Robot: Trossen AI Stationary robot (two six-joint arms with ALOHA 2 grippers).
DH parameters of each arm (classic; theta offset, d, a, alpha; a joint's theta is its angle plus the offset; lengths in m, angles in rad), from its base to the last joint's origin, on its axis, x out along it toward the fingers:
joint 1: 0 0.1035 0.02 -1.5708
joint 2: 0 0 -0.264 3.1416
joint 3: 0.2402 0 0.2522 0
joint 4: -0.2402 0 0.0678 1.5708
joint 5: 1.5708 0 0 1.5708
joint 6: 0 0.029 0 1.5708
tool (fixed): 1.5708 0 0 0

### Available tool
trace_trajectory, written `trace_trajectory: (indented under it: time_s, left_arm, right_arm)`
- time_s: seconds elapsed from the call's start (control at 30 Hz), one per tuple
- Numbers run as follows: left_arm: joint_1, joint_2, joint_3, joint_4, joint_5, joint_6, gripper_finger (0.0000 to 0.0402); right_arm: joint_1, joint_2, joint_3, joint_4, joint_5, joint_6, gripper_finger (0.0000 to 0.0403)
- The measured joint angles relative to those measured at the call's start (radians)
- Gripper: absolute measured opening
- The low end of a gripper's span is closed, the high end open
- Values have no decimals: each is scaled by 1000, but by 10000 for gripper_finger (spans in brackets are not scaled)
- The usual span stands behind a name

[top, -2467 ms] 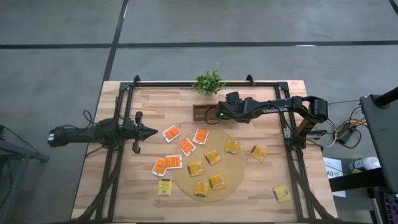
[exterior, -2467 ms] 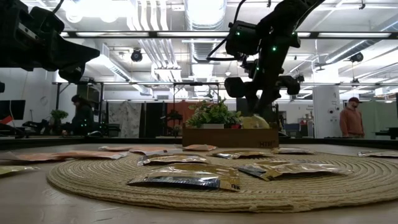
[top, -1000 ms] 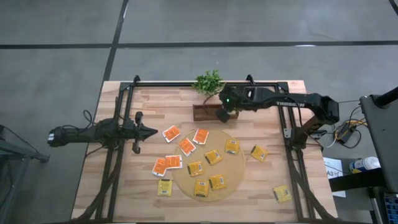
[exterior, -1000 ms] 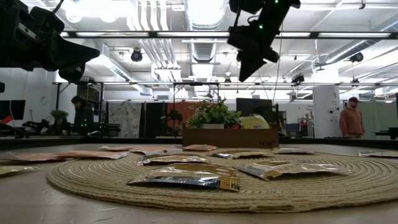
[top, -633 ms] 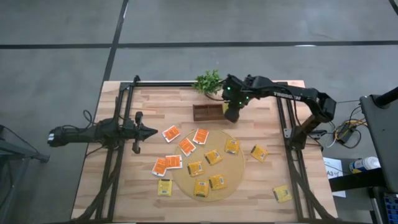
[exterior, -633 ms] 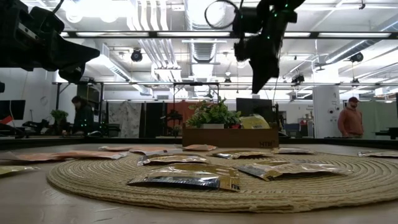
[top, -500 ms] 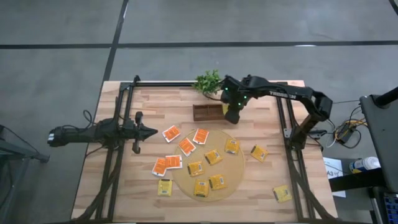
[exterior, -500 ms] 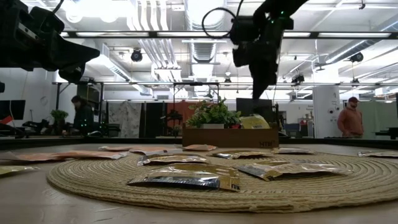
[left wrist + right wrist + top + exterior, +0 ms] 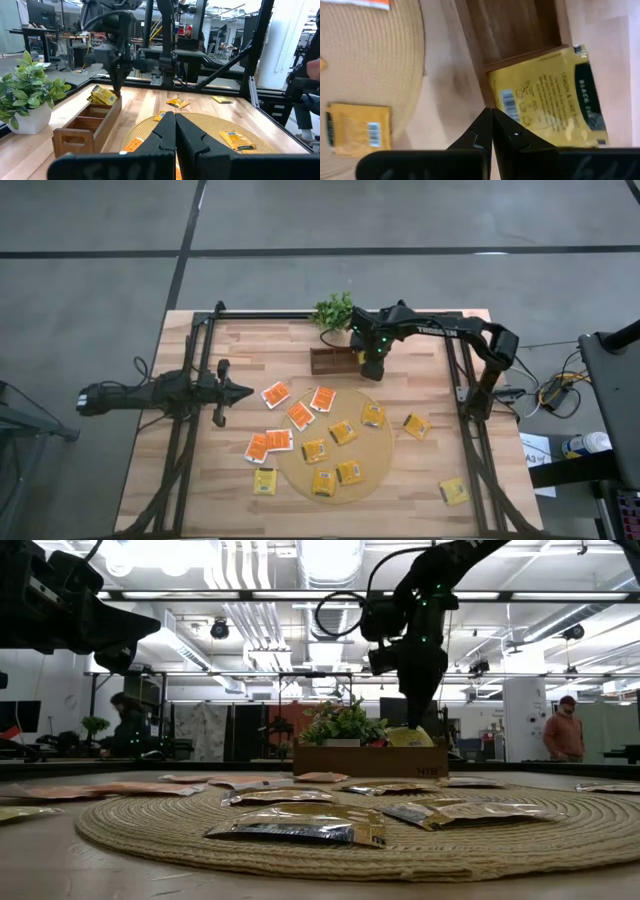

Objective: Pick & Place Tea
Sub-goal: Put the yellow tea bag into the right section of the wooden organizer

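Pale butcher-block planks make up your work table (image 9: 200, 490), framed by dark rails, with an open workshop beyond it where a person in a red top (image 9: 565, 735) stands far off. At the back edge sits a small green potted plant (image 9: 335, 310), and just beside it a narrow brown wooden box with compartments (image 9: 328, 361). Your right gripper (image 9: 371, 366) hangs over that box's right end, its fingers pressed together and pinching nothing. Under it, one yellow square tea packet with a dark mark (image 9: 555, 100) lies in the end compartment, tilted up against the wall (the left wrist view shows it poking above the rim). Most other yellow packets (image 9: 343, 432) lie flat on the large round woven tan mat (image 9: 385, 465); two more (image 9: 453, 491) lie off it to the right and one at its left edge. Orange-red packets with white edging (image 9: 275, 394) lie left of the mat, some overlapping its edge. Your left gripper (image 9: 243, 391) waits at the table's left side, fingers likewise closed and empty.
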Motion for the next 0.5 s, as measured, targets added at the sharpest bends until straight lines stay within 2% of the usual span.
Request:
trace_trajectory:
  time_s: [0.2,0.5]
  left_arm:
    - [0,0,0,0,0,0,0]
    - [0,0,0,0,0,0,0]
  right_arm:
    - [1,31,0,48,71,-54,8]
    - [-1,77,-7,58,73,-88,8]
